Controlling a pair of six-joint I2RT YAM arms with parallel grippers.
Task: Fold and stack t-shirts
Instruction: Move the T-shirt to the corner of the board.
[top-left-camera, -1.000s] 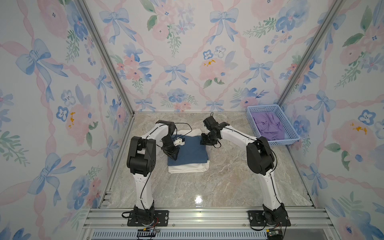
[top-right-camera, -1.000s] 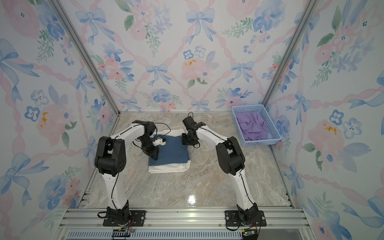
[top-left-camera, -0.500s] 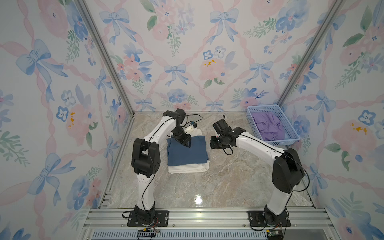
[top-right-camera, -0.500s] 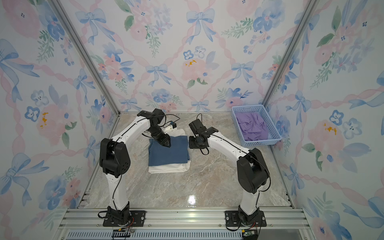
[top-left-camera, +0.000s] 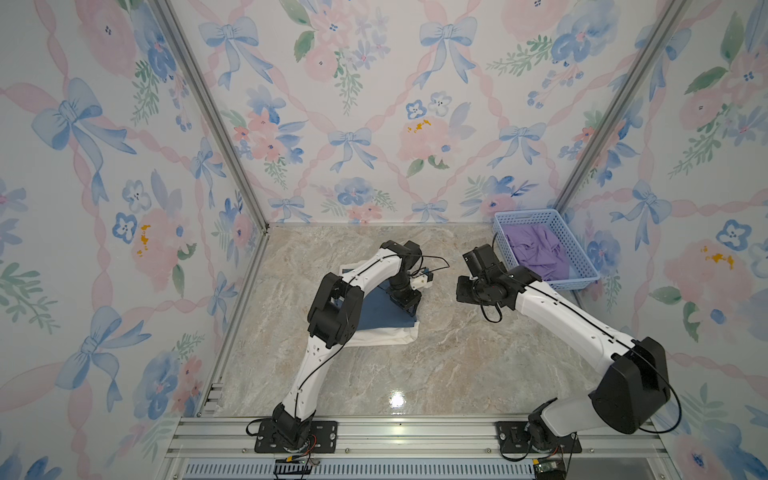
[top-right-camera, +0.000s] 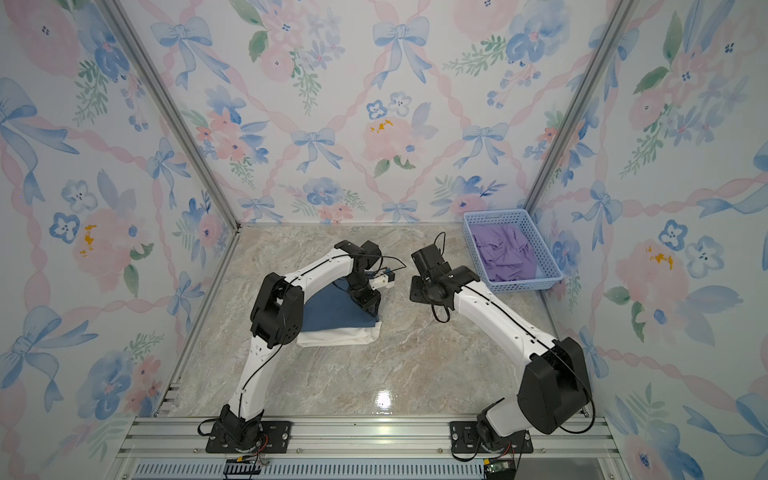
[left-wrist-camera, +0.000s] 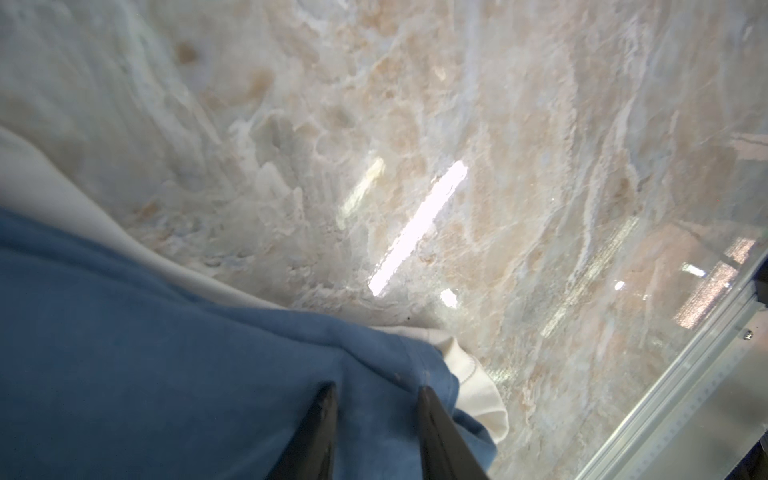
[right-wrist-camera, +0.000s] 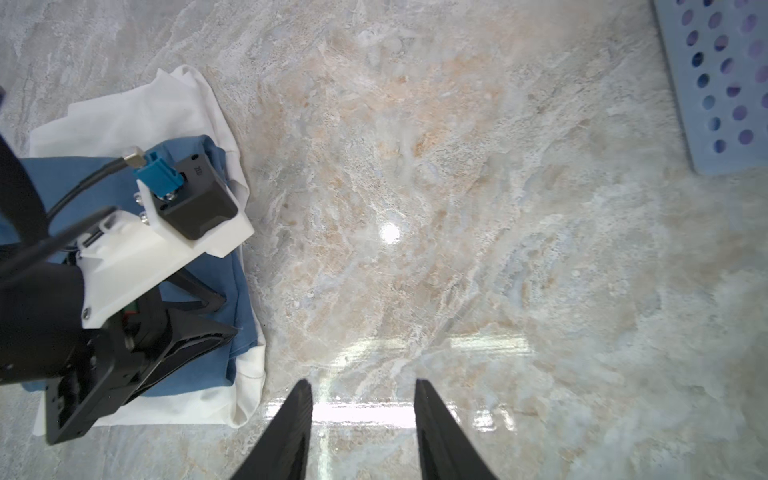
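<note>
stack: slate-blue t-shirt (top-left-camera: 386, 313) folded atop cream-white t-shirt (top-left-camera: 386, 336), on table (top-left-camera: 436, 365), left arm's side | left gripper (left-wrist-camera: 376, 388): jaws apart over blue corner, gap seen only in wrist views | right gripper (right-wrist-camera: 359, 384): apart, empty, above bare marble | basket (top-right-camera: 528, 285) holding purple cloth (top-right-camera: 505, 253) — whole in both top views, only a corner in the right wrist view

Left arm (top-left-camera: 357, 274) sprawled low — part of the blue shirt (top-left-camera: 382, 316) and white shirt (top-left-camera: 386, 334) hidden beneath. Basket (right-wrist-camera: 715, 83) chopped by the right wrist view's edge — its contents unreadable there. Cloth in the left wrist view: blurred.
</note>
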